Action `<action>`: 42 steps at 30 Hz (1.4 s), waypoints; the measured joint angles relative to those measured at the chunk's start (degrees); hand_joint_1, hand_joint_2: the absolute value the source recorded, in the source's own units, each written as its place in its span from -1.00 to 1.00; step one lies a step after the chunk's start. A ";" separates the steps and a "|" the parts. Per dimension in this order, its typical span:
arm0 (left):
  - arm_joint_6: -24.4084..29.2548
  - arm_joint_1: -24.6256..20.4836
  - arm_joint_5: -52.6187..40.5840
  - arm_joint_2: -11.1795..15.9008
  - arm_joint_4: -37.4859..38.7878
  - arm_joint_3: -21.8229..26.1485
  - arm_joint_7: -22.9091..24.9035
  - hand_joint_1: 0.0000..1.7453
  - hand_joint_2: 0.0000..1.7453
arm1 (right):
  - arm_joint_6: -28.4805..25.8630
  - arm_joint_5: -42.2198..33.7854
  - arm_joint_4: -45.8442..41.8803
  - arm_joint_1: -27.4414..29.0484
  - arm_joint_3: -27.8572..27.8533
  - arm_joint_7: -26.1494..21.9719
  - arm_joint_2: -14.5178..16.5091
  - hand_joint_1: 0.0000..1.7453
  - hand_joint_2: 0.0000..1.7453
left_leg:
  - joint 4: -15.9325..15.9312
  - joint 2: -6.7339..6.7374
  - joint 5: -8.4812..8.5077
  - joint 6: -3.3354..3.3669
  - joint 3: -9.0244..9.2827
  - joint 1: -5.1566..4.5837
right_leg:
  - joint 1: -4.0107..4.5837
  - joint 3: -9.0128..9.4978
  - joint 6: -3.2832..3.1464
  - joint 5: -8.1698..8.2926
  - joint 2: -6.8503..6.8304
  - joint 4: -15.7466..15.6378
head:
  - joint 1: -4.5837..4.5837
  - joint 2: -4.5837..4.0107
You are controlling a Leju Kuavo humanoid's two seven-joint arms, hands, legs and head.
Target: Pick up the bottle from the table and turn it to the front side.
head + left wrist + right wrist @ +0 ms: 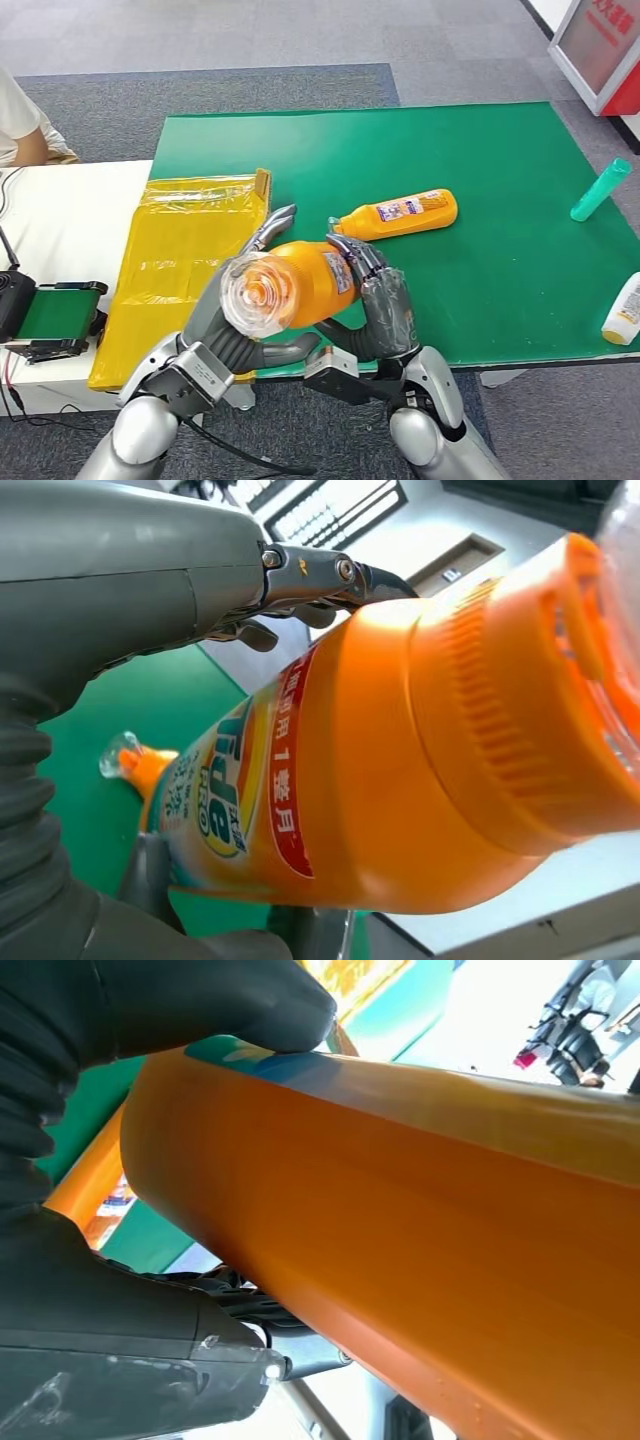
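The bottle (302, 285) is already off the worktop (490, 290), held lying on its side at lower centre of the head view with its clear cap pointing towards the camera; the left hand (241, 300) is wrapped around the cap end and the right hand (377, 295) is clamped on the body further back, so both are closed on it. By my reading the pick-up is done and the turning is in hand; in the left wrist view the printed label (241, 800) shows on the side towards that hand. The next move calls for rolling the bottle about its long axis until that label faces forward, one hand loosening while the other keeps hold, lest it slip.

Counted: two orange bottles, the held one and a second orange bottle (400, 213) lying at centre; one teal tube (600, 189) at upper right; one white bottle (625, 312) at the right edge; one yellow bag (181, 260) at left.
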 joint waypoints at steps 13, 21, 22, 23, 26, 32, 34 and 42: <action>-1.65 -0.37 4.64 -0.09 0.04 -0.91 0.01 1.00 1.00 | -0.07 -0.78 0.01 -0.12 0.85 -0.62 0.00 1.00 1.00 | 0.00 0.00 0.00 0.00 0.00 0.00 | 0.00 -0.01 0.00 0.00 0.00 0.00 | 0.01 0.00; -1.61 -0.61 5.52 -0.13 0.09 -1.29 0.01 1.00 1.00 | -0.21 -0.93 0.41 -0.32 1.36 -0.67 0.00 1.00 1.00 | 0.00 0.00 0.00 0.00 0.00 0.00 | 0.00 -0.01 0.00 0.00 0.00 0.00 | 0.00 0.00; -1.60 -0.64 5.52 -0.13 0.10 -1.28 0.01 1.00 1.00 | -0.22 -0.95 0.44 -0.32 1.40 -0.68 0.00 1.00 1.00 | 0.00 0.00 0.00 0.00 0.00 0.00 | 0.00 -0.01 0.00 0.00 0.00 0.00 | 0.00 0.00; -1.60 -0.68 5.52 -0.13 0.10 -1.27 0.01 1.00 1.00 | -0.23 -0.95 0.48 -0.31 1.43 -0.70 0.00 1.00 1.00 | 0.00 0.00 0.00 0.00 0.00 0.00 | 0.00 -0.01 0.00 0.00 0.00 0.00 | 0.01 0.00; -1.60 -0.70 5.52 -0.13 0.11 -1.26 0.01 1.00 1.00 | -0.23 -0.95 0.57 -0.31 1.44 -0.73 0.00 1.00 1.00 | 0.00 0.00 0.00 0.00 0.00 0.00 | 0.00 -0.01 0.00 0.00 0.00 0.00 | 0.00 0.00; -1.60 -0.70 5.52 -0.13 0.11 -1.28 0.01 1.00 1.00 | -0.23 -0.95 0.68 -0.32 1.44 -0.73 0.00 1.00 1.00 | 0.00 0.00 -0.01 0.00 0.00 0.00 | 0.00 -0.01 0.00 -0.01 0.00 0.00 | 0.00 0.00; -1.60 -0.70 5.52 -0.13 0.11 -1.28 0.01 1.00 1.00 | -0.23 -0.95 0.70 -0.32 1.44 -0.73 0.00 1.00 1.00 | 0.00 0.00 0.00 0.00 0.00 0.00 | 0.00 -0.01 0.00 -0.01 0.00 0.00 | 0.00 0.00; -1.60 -0.70 5.52 -0.13 0.11 -1.29 0.01 1.00 1.00 | -0.31 -0.94 0.93 -0.38 1.56 -0.75 0.00 1.00 1.00 | 0.00 0.00 -0.01 0.00 0.00 0.00 | 0.00 -0.01 0.00 -0.01 0.00 0.00 | 0.01 0.00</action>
